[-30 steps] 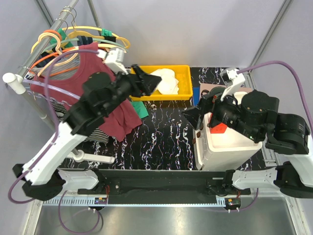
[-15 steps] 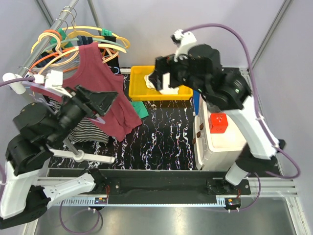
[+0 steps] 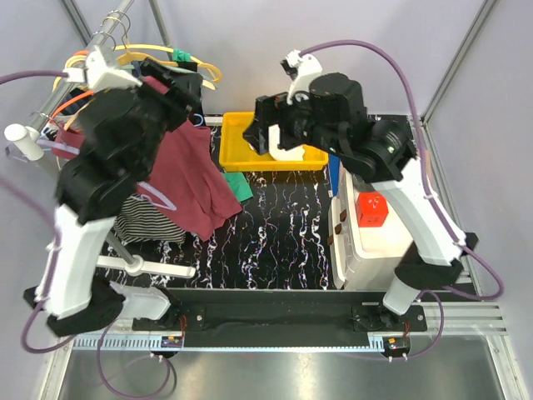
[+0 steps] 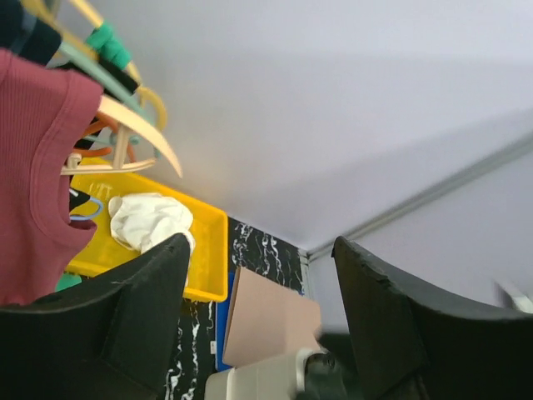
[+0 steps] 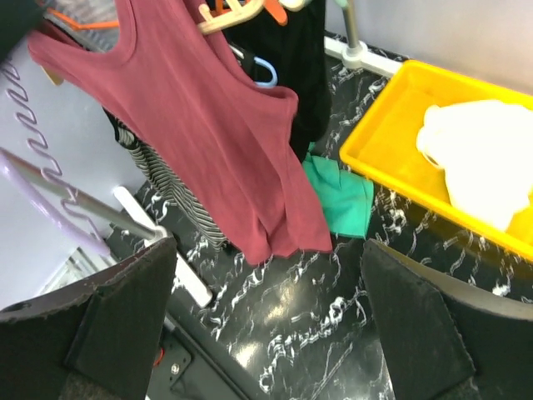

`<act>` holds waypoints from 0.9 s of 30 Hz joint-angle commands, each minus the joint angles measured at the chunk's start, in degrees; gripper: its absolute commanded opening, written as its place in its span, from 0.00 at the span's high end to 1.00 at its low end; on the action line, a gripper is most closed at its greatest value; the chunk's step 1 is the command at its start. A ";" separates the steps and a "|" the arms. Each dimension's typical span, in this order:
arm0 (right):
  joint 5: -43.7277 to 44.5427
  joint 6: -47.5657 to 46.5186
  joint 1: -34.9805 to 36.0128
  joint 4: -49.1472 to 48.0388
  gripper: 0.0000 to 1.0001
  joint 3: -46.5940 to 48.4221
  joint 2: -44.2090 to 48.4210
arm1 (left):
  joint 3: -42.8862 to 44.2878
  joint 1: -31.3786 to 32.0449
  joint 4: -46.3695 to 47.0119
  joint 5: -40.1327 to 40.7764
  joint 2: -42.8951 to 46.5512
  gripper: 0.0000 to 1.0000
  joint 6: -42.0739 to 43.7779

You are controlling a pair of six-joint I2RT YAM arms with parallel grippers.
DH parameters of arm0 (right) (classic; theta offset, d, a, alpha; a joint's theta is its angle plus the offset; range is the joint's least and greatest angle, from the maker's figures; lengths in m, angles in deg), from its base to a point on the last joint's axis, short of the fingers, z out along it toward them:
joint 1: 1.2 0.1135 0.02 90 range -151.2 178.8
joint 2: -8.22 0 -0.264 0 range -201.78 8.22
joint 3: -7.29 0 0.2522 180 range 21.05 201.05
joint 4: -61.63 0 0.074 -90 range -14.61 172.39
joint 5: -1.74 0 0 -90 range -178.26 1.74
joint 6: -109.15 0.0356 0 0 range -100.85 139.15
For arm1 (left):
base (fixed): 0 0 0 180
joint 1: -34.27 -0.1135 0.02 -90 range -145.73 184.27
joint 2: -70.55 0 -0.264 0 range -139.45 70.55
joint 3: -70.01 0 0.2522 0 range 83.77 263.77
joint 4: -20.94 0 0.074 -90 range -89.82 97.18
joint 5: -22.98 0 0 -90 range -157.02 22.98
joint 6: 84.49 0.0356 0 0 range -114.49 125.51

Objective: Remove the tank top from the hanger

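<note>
The maroon tank top (image 3: 187,179) hangs on a wooden hanger (image 4: 141,133) on the clothes rack at the left. It also shows in the right wrist view (image 5: 208,125) and at the left edge of the left wrist view (image 4: 33,192). My left gripper (image 3: 176,83) is raised high beside the top of the rack, just right of the tank top's shoulder. It is open and empty (image 4: 260,250). My right gripper (image 3: 258,132) hovers above the yellow bin, right of the tank top, open and empty (image 5: 266,250).
A yellow bin (image 3: 229,146) with white cloth (image 5: 479,158) stands at the back. A green cloth (image 3: 240,185) lies beside it. A striped garment (image 3: 141,225) hangs under the tank top. A white box (image 3: 383,250) with a red cube (image 3: 371,208) stands right. Rack base bar (image 3: 158,268).
My left arm has swung up from beside the tank top's front to the top of the rack. My right arm moved across from the white box to over the yellow bin, then barely moved.
</note>
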 commanded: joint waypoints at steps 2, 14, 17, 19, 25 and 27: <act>1.89 2.13 -0.29 -1.12 0.00 -8.11 11.54 | -1.15 -11.48 0.39 -8.28 -5.73 0.28 -11.87; 1.89 6.26 -0.38 -5.33 0.00 -28.51 26.04 | -3.43 -15.79 1.81 -5.92 -10.31 0.34 -25.58; 1.27 6.44 -0.38 -6.30 0.00 -29.92 27.10 | -3.96 -15.88 2.60 -4.77 -10.75 0.41 -28.22; 1.27 6.27 -0.38 -6.66 0.00 -30.71 27.80 | -3.53 -15.97 3.30 -4.77 -11.71 0.43 -29.37; 2.15 5.39 -0.47 -8.24 0.00 -32.73 30.26 | -2.29 -15.88 3.74 -2.14 -14.17 0.48 -30.96; 2.50 4.86 -0.38 -8.50 0.00 -33.26 31.05 | -2.55 -15.97 3.83 -1.00 -14.44 0.48 -31.04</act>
